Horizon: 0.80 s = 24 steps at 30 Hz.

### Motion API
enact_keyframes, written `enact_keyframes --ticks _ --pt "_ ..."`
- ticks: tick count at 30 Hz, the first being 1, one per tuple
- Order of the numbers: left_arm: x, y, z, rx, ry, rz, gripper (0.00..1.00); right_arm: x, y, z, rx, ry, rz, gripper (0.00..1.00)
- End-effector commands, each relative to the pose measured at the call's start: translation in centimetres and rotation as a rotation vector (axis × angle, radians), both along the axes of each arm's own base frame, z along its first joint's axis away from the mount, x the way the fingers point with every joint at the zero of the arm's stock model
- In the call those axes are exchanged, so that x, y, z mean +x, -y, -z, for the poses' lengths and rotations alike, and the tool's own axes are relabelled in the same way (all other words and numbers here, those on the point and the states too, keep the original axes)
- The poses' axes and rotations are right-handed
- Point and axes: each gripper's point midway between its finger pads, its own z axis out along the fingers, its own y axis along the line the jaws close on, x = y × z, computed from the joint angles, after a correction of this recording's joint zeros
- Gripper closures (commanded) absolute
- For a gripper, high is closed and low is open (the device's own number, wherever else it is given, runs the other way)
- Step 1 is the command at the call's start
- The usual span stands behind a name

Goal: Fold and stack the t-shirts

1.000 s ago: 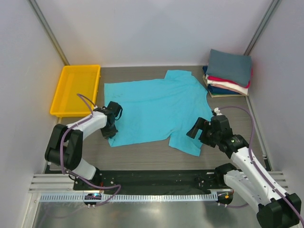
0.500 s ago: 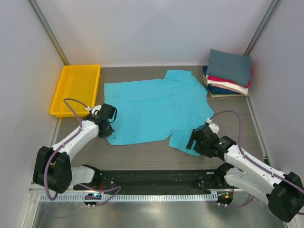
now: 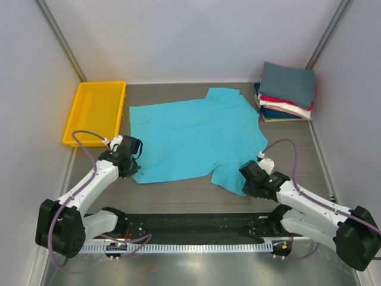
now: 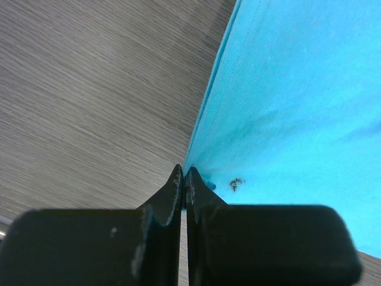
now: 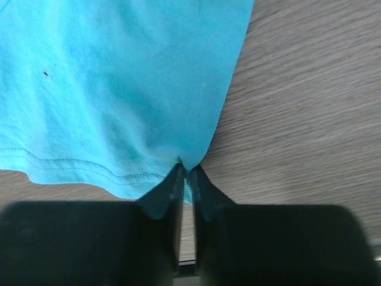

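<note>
Grey wood-grain tabletop point(image 3: 178, 193) carries the turquoise t-shirt point(image 3: 196, 137), spread flat. We note the left tool point(image 4: 184, 179) clenched on the shirt's near-left hem corner. The right tool point(image 5: 186, 174) is closed at the near sleeve's edge, cloth apparently pinched between its tips. Well apart, folded t-shirts point(image 3: 287, 89) sit stacked at the far-right corner.
</note>
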Motion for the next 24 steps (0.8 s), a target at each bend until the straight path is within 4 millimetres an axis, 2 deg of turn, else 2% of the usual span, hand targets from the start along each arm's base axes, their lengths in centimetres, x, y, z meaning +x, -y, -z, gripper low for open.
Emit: enact_keyframes --ticks 1,2,4,7,10,11,13,14,15,16,19,20,22,24 --pt "0.3 -0.5 -0.8 -0.007 0.059 -0.037 1.00 0.4 -0.1 -0.3 0.012 0.039 0.016 0.91" --pt "0.1 -0.4 -0.8 -0.011 0.060 -0.039 1.00 0.4 0.0 -0.5 0.023 0.050 0.022 0.96" --pt "0.0 -0.5 -1.4 -0.023 0.079 -0.043 1.00 0.3 0.0 -1.0 0.039 0.064 0.032 0.98" --pt "-0.1 -0.4 -2.2 -0.038 0.102 -0.049 1.00 0.6 -0.1 -2.9 0.076 0.110 0.046 0.99" --pt "0.2 -0.2 -3.6 -0.065 0.139 -0.049 1.00 1.5 -0.1 -6.1 0.100 0.181 0.058 0.99" --pt "0.3 -0.2 -4.0 -0.069 0.149 -0.050 1.00 2.1 -0.4 -7.8 0.110 0.215 0.057 0.99" --pt "0.6 -0.2 -4.9 -0.072 0.164 -0.052 1.00 2.9 -0.5 -9.4 0.102 0.240 0.052 0.99" --pt "0.8 -0.3 -5.1 -0.072 0.170 -0.055 1.00 3.5 -0.9 -11.0 0.104 0.268 0.039 0.99" --pt "0.9 -0.2 -5.3 -0.071 0.169 -0.055 1.00 4.0 -0.8 -11.4 0.083 0.273 0.041 0.99" --pt "1.3 -0.2 -5.8 -0.076 0.182 -0.056 1.00 4.7 -1.2 -12.8 0.090 0.299 0.038 0.99" --pt "2.1 -0.2 -6.4 -0.085 0.191 -0.066 1.00 6.0 -1.1 -13.8 0.029 0.321 0.032 0.99" --pt "2.3 -0.3 -6.5 -0.085 0.192 -0.068 1.00 6.7 -1.3 -15.0 0.032 0.347 0.035 0.99" --pt "2.9 -0.3 -6.7 -0.087 0.192 -0.075 1.00 7.7 -1.3 -15.4 -0.017 0.352 0.027 0.99" --pt "3.7 -0.5 -7.3 -0.095 0.209 -0.084 1.00 9.2 -1.5 -16.7 -0.020 0.378 0.034 0.99"
